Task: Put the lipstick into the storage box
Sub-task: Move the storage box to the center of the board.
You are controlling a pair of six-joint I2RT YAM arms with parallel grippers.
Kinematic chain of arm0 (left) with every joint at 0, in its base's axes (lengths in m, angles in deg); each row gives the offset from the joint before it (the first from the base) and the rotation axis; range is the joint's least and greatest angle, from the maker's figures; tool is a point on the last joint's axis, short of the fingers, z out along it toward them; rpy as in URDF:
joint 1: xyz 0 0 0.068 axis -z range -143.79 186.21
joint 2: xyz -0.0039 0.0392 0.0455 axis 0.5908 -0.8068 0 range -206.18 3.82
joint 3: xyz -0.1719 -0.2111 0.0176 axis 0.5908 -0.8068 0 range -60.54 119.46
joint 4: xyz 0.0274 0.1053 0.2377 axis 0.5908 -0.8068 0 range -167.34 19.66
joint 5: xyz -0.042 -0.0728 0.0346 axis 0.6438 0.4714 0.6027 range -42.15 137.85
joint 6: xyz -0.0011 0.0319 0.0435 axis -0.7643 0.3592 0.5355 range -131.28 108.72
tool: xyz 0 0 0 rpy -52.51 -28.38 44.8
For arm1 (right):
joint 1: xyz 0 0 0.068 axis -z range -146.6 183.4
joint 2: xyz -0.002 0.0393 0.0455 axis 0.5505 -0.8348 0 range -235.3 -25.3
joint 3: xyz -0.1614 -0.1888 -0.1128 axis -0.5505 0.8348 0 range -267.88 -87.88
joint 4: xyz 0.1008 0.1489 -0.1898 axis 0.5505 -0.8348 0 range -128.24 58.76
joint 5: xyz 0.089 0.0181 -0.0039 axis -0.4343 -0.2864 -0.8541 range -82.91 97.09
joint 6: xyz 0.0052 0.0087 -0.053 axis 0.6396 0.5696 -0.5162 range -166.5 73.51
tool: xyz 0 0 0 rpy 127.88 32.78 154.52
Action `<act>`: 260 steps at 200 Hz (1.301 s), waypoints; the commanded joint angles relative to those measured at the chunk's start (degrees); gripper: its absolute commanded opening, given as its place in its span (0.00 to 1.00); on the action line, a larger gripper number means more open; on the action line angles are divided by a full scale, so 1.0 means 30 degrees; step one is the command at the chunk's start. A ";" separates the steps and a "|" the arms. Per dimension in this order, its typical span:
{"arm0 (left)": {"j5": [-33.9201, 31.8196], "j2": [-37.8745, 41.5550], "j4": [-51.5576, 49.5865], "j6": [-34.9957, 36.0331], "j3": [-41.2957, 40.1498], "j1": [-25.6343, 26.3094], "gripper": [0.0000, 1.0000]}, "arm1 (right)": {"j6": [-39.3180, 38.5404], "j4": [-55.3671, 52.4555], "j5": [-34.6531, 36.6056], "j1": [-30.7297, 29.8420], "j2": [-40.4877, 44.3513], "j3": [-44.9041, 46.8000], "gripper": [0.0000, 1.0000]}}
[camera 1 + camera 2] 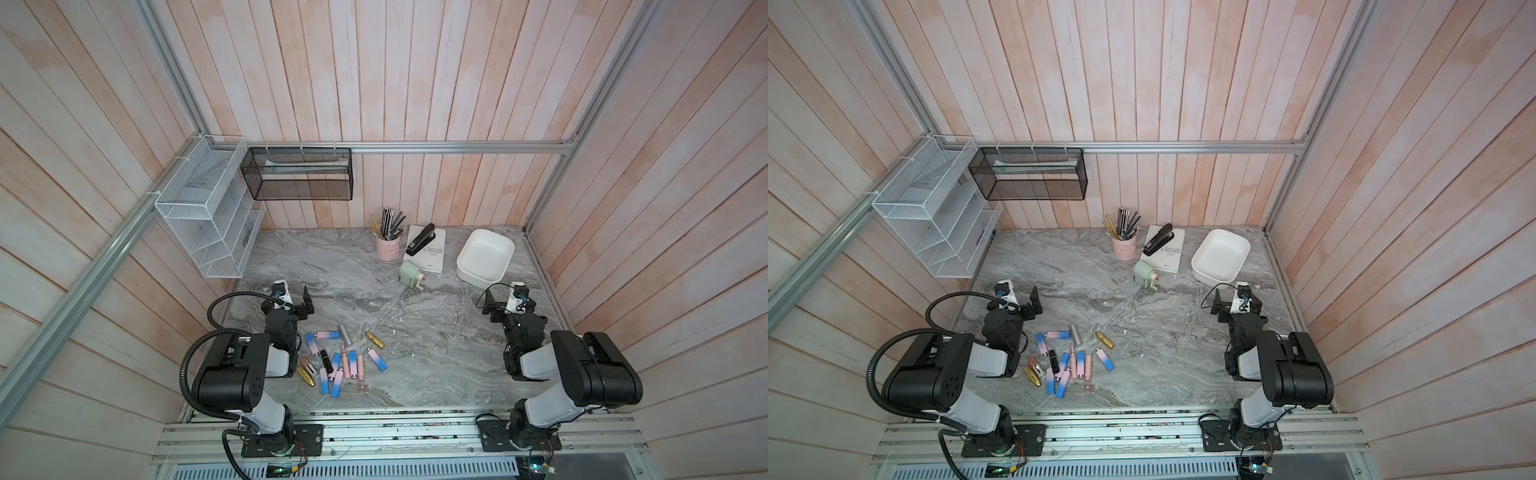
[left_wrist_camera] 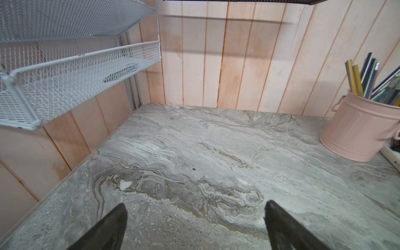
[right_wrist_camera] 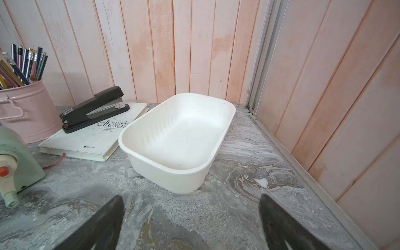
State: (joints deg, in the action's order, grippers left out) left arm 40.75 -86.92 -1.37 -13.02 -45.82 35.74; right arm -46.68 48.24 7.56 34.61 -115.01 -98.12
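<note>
As the task stands: we have nothing done yet. The storage box (image 1: 478, 277) sits empty and neither gripper carries a lipstick.
Lipsticks: a loose heap (image 1: 336, 365) lies flat on the near left of the table, just right of the left arm. We see pink-and-blue, plain pink, gold, silver and black tubes, several of them touching or crossing.
Storage box: it sits at the far right, just beside the book (image 1: 432, 259) and well apart from the heap. The right wrist view shows its floor bare.
Left gripper (image 2: 194, 204): the jaws are spread wide with nothing between them, over bare table farther back than the heap.
Right gripper (image 3: 191, 196): the jaws are equally wide and empty, facing the box's near wall from close by.
What is left: we judge that the whole job remains, with every tube to be picked up, carried across and dropped in. The left arm is nearest the heap and the right arm nearest the box, so a long carry or a hand-over looks likely.
Surface: a grey marble-look tabletop (image 1: 353, 282), flat, with pale scuffs and a few white flecks.
Far-edge clutter: a pink pencil pot (image 1: 386, 249), a stapler (image 1: 420, 240) lying on the book, and a green sharpener (image 1: 409, 272).
Room: pale pink plank walls (image 1: 415, 83) close three sides, framed by aluminium rails (image 1: 457, 146). A white wire rack (image 1: 199, 220) hangs on the left wall and a black mesh basket (image 1: 297, 176) on the far wall.
</note>
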 commanded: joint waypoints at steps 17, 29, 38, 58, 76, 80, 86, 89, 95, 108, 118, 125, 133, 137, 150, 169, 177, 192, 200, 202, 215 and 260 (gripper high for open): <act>0.0226 0.0276 0.1073 -0.0014 -0.0457 0.0127 1.00 | 0.0135 -0.0168 -0.0215 0.0121 0.0026 -0.0279 0.98; 0.0117 0.0294 0.0907 -0.0035 -0.0389 0.0153 1.00 | 0.0123 -0.0175 -0.0217 0.0120 0.0037 -0.0269 0.98; -0.0253 0.0284 0.0374 -0.0116 -0.0082 0.0191 1.00 | 0.0146 -0.0175 -0.0226 0.0120 0.0033 -0.0278 0.98; -0.0360 0.0269 0.0198 -0.0051 0.0050 0.0215 1.00 | 0.0122 -0.0175 -0.0219 0.0108 0.0035 -0.0259 0.98; -0.0324 0.0262 0.0188 -0.0036 0.0022 0.0216 1.00 | 0.0133 -0.0157 -0.0219 0.0123 0.0049 -0.0277 0.98; -0.0329 0.0286 0.0146 -0.0062 0.0015 0.0215 1.00 | 0.0127 -0.0175 -0.0215 0.0121 0.0030 -0.0278 0.98; -0.0328 0.0261 0.0176 -0.0066 0.0044 0.0215 1.00 | 0.0131 -0.0158 -0.0222 0.0126 0.0023 -0.0267 0.98; -0.0331 0.0267 0.0205 -0.0054 0.0019 0.0215 1.00 | 0.0122 -0.0157 -0.0216 0.0123 0.0043 -0.0273 0.98; -0.0331 0.0281 0.0158 -0.0062 0.0043 0.0215 1.00 | 0.0136 -0.0180 -0.0232 0.0122 0.0023 -0.0263 0.98; -0.0329 0.0273 0.0184 -0.0073 0.0015 0.0215 1.00 | 0.0141 -0.0167 -0.0241 0.0123 0.0030 -0.0267 0.98; -0.0309 0.0277 0.0173 -0.0065 0.0041 0.0215 1.00 | 0.0134 -0.0172 -0.0215 0.0103 0.0029 -0.0278 0.98; -0.0331 0.0283 0.0180 -0.0065 0.0029 0.0215 1.00 | 0.0146 -0.0156 -0.0215 0.0123 0.0040 -0.0273 0.98; -0.0331 0.0280 0.0182 -0.0065 0.0059 0.0215 1.00 | 0.0146 -0.0179 -0.0230 0.0108 0.0031 -0.0278 0.98; -0.0305 0.0259 0.0147 -0.0067 0.0060 0.0215 1.00 | 0.0140 -0.0180 -0.0249 0.0106 0.0022 -0.0285 0.98; -0.0272 0.0249 0.0074 -0.0072 0.0119 0.0215 1.00 | 0.0139 -0.0162 -0.0241 0.0117 0.0025 -0.0287 0.98; -0.0273 0.0275 0.0096 -0.0058 0.0088 0.0215 1.00 | 0.0177 -0.0208 -0.0275 0.0159 0.0027 -0.0329 0.98; -0.0301 0.0291 0.0123 -0.0052 0.0045 0.0215 1.00 | 0.0279 -0.0364 -0.0464 0.0240 0.0021 -0.0408 0.98; -0.0844 0.0565 -0.0320 0.0066 0.0193 0.0456 1.00 | 0.0296 -0.0479 -0.0435 0.0299 0.0029 -0.0463 0.98; -0.1268 0.1065 -0.1356 0.0220 0.0559 0.0687 1.00 | 0.0526 -0.0698 -0.0517 0.0422 -0.0033 -0.0647 0.98; -0.1386 0.1220 -0.1702 0.0277 0.0686 0.0758 1.00 | 0.0573 -0.0731 -0.0686 0.0535 -0.0014 -0.0656 0.98; -0.1877 0.2360 -0.4843 0.0847 0.1980 0.1323 1.00 | 0.0914 -0.0633 -0.1062 0.0841 0.0030 -0.0558 0.98; -0.1081 0.5553 -1.0693 0.2144 0.5052 0.1973 1.00 | -0.1669 -0.5088 0.6404 -0.3352 0.3351 -0.1695 0.98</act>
State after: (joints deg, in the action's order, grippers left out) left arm 36.89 -74.65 -21.74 -9.66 -34.54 41.45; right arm -48.30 44.94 14.42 28.60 -110.33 -98.45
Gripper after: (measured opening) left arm 0.999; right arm 0.980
